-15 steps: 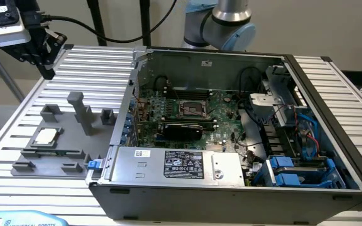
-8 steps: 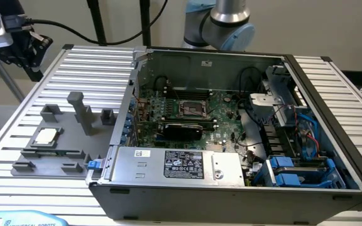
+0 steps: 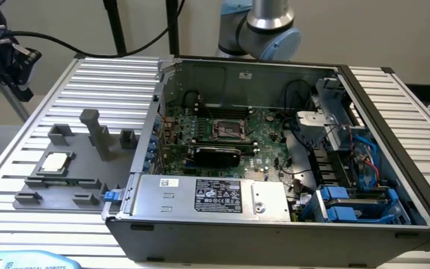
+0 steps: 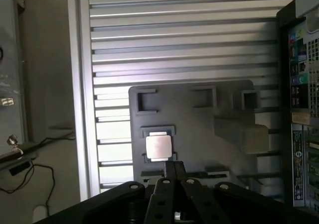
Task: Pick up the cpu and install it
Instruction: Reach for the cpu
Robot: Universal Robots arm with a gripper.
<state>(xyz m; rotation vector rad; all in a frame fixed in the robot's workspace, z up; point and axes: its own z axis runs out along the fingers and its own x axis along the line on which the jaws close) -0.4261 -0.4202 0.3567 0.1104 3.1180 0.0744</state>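
Poised with gripper (image 4: 170, 166) clenched, empty, aimed at the cpu (image 3: 54, 162) lying flat on the grey fixture (image 3: 88, 170), left of the exterior view; best to open, centre squarely, descend level.

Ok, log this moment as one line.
cpu: flat on grey fixture | gripper: shut, empty, apart from cpu | computer case: open
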